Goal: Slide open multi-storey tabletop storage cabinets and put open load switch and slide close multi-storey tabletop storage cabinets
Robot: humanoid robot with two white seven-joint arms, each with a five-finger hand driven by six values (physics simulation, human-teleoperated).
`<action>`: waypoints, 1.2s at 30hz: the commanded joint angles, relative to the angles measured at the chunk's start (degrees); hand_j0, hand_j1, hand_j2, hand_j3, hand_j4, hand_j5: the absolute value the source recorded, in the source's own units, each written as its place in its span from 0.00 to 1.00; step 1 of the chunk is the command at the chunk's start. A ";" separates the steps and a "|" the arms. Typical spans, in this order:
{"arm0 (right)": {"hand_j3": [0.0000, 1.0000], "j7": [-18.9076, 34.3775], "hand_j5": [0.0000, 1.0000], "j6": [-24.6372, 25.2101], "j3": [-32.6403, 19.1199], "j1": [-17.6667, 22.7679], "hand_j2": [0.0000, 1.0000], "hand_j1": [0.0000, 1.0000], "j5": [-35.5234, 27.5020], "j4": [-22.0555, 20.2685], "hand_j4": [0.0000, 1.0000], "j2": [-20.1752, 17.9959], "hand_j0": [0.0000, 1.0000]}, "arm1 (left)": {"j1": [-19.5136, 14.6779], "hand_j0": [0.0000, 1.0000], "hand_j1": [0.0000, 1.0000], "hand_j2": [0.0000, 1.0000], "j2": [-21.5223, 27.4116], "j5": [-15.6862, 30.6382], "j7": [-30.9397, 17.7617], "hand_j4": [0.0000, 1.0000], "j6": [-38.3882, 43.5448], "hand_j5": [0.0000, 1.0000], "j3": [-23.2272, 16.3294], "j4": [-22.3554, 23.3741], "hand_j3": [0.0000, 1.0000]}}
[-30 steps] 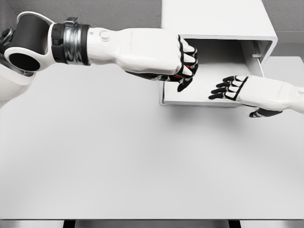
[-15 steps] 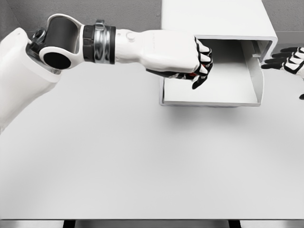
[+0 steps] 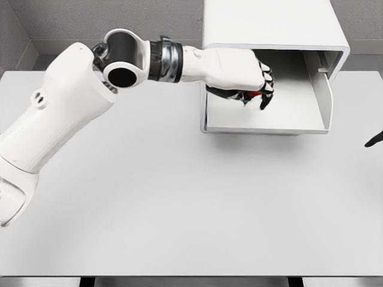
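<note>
**Switch held over the open drawer**

The worktop [image 3: 179,197] is a plain pale slab; at its far edge stands the white cabinet [image 3: 269,24], with its drawer [image 3: 263,122] slid out toward the robot. The left arm reaches across from the left, and the left hand [image 3: 248,84] sits above the drawer's floor, fingers curled tight around the switch [image 3: 256,94]. Only a sliver of the switch shows between the dark fingers: small and red; its shape cannot be made out. At the right edge just a dark fingertip of the right hand [image 3: 376,140] is in view, so its state cannot be told.

The step in hand looks like placing. To do it well, lower the hand until the switch is near the drawer floor, well inside the walls, then uncurl the fingers gently so it settles without bouncing. Lift straight up clear of the front lip before pushing the drawer shut.
</note>
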 commanded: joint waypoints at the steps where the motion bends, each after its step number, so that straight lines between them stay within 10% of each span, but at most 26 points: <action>1: 0.49 -0.02 0.49 0.16 5.62 -0.09 0.49 0.49 0.45 -0.44 0.49 -0.03 0.49 | 0.00 0.88 0.88 0.88 -0.77 -0.05 0.17 0.88 0.18 0.88 0.00 1.32 0.88; 11: 0.49 -0.02 0.49 0.16 14.86 -5.01 0.49 0.49 2.03 -0.88 0.49 -0.90 0.49 | -0.44 1.00 1.00 1.00 -1.03 0.65 0.17 1.00 0.18 1.00 0.27 1.68 1.00; 14: 0.49 -0.02 0.49 0.16 17.67 -7.29 0.49 0.49 2.03 -0.88 0.49 -0.91 0.49 | -2.90 1.00 1.00 1.00 0.72 10.05 0.17 1.00 0.18 1.00 0.27 -0.07 1.00; 21: 0.49 -0.02 0.49 0.16 24.96 -13.01 0.49 0.49 1.95 -0.88 0.49 -0.91 0.49 | -2.73 1.00 1.00 1.00 25.68 28.60 0.17 1.00 0.18 1.00 0.53 -18.45 1.00; 25: 0.50 -0.02 0.50 0.16 28.22 -16.52 0.50 0.50 1.95 -0.88 0.50 -0.91 0.50 | 0.26 1.00 1.00 1.00 37.37 29.39 0.17 1.00 0.18 1.00 0.70 -17.83 1.00; 36: 0.57 -0.02 0.57 0.16 32.35 -22.06 0.57 0.57 1.77 -0.88 0.57 -0.55 0.57 | 4.75 1.00 1.00 1.00 37.02 28.87 0.17 1.00 0.18 1.00 0.35 -15.81 1.00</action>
